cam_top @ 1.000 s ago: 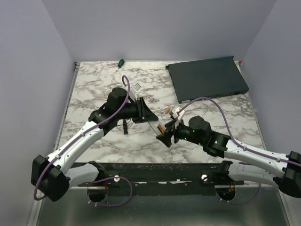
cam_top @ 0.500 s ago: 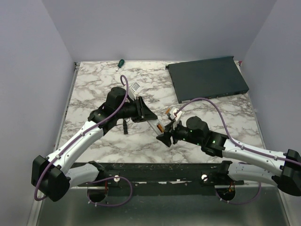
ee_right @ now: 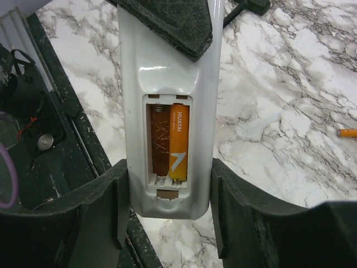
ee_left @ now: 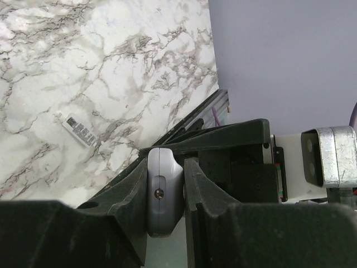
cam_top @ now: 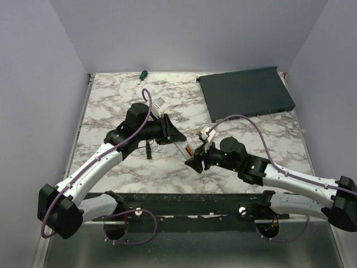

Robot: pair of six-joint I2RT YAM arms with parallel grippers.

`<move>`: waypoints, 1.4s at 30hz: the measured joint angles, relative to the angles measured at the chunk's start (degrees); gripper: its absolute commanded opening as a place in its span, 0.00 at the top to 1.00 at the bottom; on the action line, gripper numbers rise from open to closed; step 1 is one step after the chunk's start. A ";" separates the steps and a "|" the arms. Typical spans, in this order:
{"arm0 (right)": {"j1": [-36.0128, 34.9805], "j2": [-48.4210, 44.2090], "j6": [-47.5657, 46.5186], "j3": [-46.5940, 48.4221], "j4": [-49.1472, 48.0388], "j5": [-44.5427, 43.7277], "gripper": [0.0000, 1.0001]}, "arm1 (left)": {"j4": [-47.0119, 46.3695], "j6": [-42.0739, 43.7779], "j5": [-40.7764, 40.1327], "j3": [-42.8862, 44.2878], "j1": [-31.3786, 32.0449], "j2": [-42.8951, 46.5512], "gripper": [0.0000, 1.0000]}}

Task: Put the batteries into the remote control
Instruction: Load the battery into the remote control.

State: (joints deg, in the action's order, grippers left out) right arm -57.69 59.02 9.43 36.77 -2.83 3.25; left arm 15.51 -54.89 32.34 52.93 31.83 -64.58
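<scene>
My left gripper (cam_top: 169, 134) is shut on the upper end of the white remote control (cam_top: 182, 148) and holds it slanted above the table; in the left wrist view its end (ee_left: 164, 192) is pinched between the jaws. In the right wrist view the remote (ee_right: 167, 78) shows its open compartment, with one orange battery (ee_right: 178, 139) in the right slot and the left slot bare. My right gripper (ee_right: 170, 223) is closed on the remote's lower end, jaws gripping both sides. Another battery (ee_right: 346, 132) lies on the marble.
A large dark flat box (cam_top: 245, 92) lies at the back right. A green-handled screwdriver (cam_top: 143, 74) is at the back edge. A silver bracket (cam_top: 160, 104) sits behind the left gripper. A small white piece (cam_top: 207, 134) lies beside the right gripper. The black front rail (cam_top: 184, 201) runs below.
My right gripper has moved a little left, up to the remote's lower end. The left arm and the remote have hardly moved.
</scene>
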 measured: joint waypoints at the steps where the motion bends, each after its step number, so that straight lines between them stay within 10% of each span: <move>1: 0.00 -0.17 0.28 0.00 0.00 -0.04 0.99 | -0.04 -0.04 0.02 0.00 0.00 0.00 0.72; 18: 0.00 -2.08 2.75 -0.09 -1.16 -0.83 0.99 | -2.12 -0.39 0.79 0.00 0.04 -0.15 0.55; 35: 0.00 -2.08 2.54 -0.09 -1.40 -0.90 0.99 | -2.91 -0.42 1.27 0.00 0.15 -0.28 0.76; 42: 0.00 -2.08 2.67 -0.09 -1.79 -1.09 0.99 | -2.95 0.17 1.33 0.00 0.20 -0.42 0.60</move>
State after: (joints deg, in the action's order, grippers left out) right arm -57.69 56.95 12.10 36.69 -4.62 2.15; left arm 12.56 -54.72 33.67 52.93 32.03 -64.99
